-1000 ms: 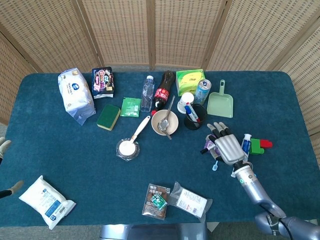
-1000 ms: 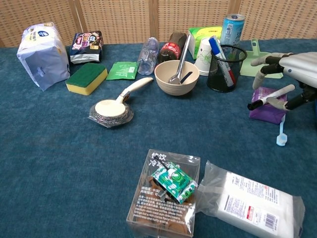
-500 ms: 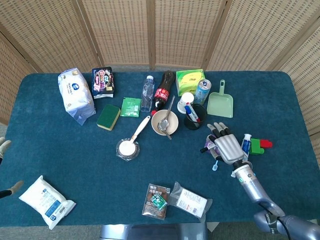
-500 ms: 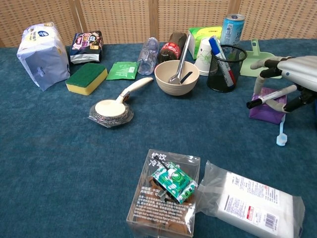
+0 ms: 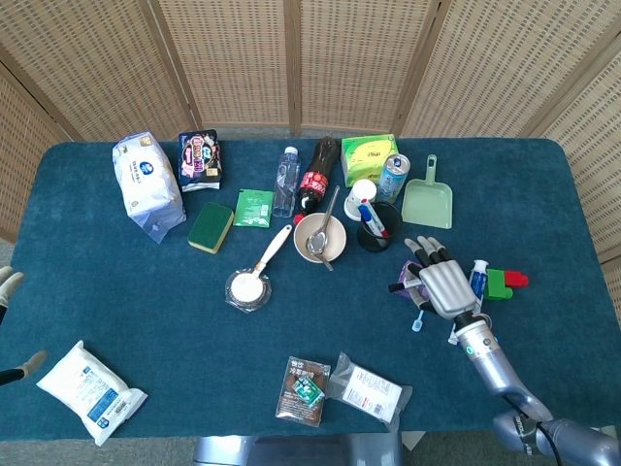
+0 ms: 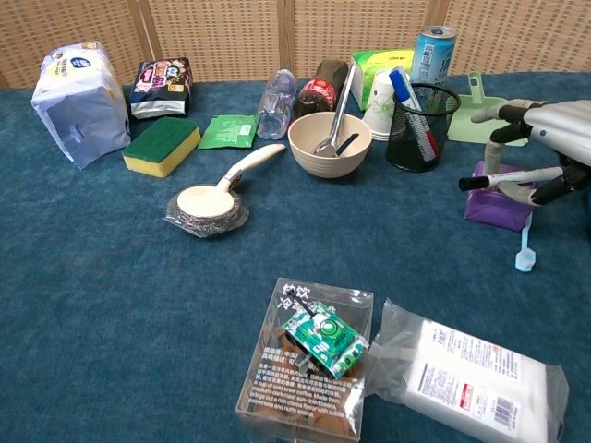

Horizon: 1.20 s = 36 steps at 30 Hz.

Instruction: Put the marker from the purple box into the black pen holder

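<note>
My right hand (image 6: 551,138) hovers over the purple box (image 6: 491,209) at the right of the table and pinches a white marker (image 6: 506,176) with a black cap. The marker lies nearly level above the box, its cap pointing left. From above, the right hand (image 5: 442,282) covers most of the purple box (image 5: 409,282). The black mesh pen holder (image 6: 422,129) stands upright a short way behind and left of the marker, with a blue-capped pen and a red one inside; in the head view the pen holder (image 5: 376,230) sits just beyond my fingertips. My left hand (image 5: 10,287) shows only at the left edge, fingers apart, holding nothing.
A beige bowl (image 6: 330,144) with a spoon stands left of the holder, a paper cup (image 6: 379,92), a can (image 6: 433,51) and a green dustpan (image 6: 489,103) behind it. A blue toothbrush (image 6: 524,250) lies by the box. Packets (image 6: 314,355) lie at the front.
My right hand has kept the marker above the purple box. The marker has swung from tilted to nearly level. The left hand has not moved.
</note>
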### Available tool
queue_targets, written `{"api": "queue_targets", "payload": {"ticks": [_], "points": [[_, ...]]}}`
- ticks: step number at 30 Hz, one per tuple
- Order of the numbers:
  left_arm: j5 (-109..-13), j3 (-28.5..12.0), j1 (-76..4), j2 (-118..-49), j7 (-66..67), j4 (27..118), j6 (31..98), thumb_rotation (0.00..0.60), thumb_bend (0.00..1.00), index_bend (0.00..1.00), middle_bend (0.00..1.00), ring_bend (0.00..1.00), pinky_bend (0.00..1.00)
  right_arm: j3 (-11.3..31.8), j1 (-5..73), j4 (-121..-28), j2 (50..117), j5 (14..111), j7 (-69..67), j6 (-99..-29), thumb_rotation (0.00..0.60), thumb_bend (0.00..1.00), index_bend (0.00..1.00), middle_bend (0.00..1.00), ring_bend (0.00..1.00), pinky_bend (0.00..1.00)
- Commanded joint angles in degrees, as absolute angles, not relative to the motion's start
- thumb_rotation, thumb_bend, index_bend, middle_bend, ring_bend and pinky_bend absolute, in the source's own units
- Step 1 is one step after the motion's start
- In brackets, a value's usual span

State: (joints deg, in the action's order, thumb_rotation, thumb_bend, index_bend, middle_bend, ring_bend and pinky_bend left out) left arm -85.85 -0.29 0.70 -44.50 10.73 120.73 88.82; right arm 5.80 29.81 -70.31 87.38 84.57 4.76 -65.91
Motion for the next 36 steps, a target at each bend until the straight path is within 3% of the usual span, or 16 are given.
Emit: {"api": "queue_targets", "payload": {"ticks": [1, 6, 16, 28, 36], "points": [[-85.96, -0.25, 0.69, -44.49, 10.75, 120.74, 88.80, 0.600, 0.20, 0.00, 0.00, 0.00, 0.00, 5.75, 29.54, -70.46, 87.18, 84.87, 4.46, -66.58, 0.600, 0.52, 0.55, 0.03, 0.00, 0.14], [-86.08, -0.19, 0.79, -44.40, 10.49, 120.73, 88.95, 0.600, 0.20, 0.00, 0.00, 0.00, 0.00, 6.69, 28.94, -72.66, 85.96, 84.81, 3.22, -68.72, 0.600, 0.52, 0.56, 0.03, 0.00, 0.14], [-86.56, -0.08, 0.85, -44.08, 9.46, 120.59, 89.03, 0.600, 0.20, 0.00, 0.00, 0.00, 0.00, 12.56, 29.20, -83.31, 79.78, 82.38, -0.45, -72.01, 0.600, 0.53, 0.56, 0.04, 0.00, 0.14], [-86.81, -0.14, 1.04, -43.49, 7.42, 120.16, 89.47, 0.600, 0.20, 0.00, 0.00, 0.00, 0.00, 21.01, 33.08, -95.72, 74.59, 73.57, -3.74, -67.32, 0.600, 0.53, 0.57, 0.04, 0.00, 0.15], [-87.04, -0.08, 1.25, -43.03, 6.06, 119.74, 89.75, 0.600, 0.20, 0.00, 0.00, 0.00, 0.00, 26.22, 37.88, -97.91, 74.34, 65.90, -3.20, -63.17, 0.600, 0.53, 0.56, 0.03, 0.00, 0.15]]}}
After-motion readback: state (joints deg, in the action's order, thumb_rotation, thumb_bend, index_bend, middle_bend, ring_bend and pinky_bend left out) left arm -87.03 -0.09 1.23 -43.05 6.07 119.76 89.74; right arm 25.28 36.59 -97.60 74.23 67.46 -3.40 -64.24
